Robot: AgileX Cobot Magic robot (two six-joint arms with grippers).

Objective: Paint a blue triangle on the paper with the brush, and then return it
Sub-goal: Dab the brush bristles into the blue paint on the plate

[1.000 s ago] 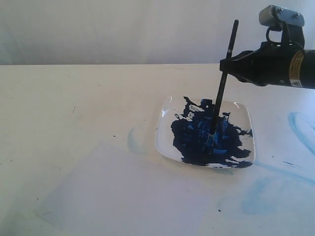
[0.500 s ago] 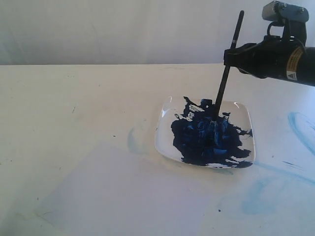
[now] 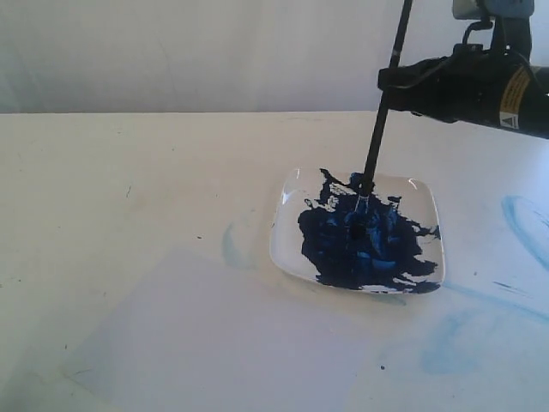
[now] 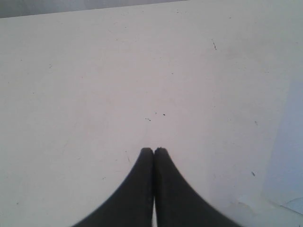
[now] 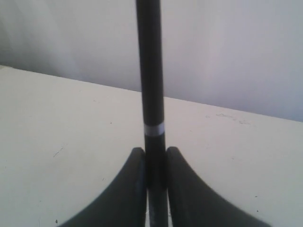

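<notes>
My right gripper is shut on the black handle of the brush, which it holds nearly upright above the white square plate. The pale ferrule shows just over the dark blue paint blob, and I cannot tell whether the bristle tip touches it. In the right wrist view the brush runs up between the fingers of my right gripper. The paper lies front left of the plate. No blue triangle shows on it. Over bare table, my left gripper is shut on nothing.
Faint light-blue smears mark the table right of the plate, in front of it and at its left side. A pale wall closes off the table's far edge. The left arm is outside the exterior view.
My right gripper has risen and shifted slightly left with the brush. The bristles have come up out of the paint, so the ferrule now shows. The left gripper's earlier state is not shown.
</notes>
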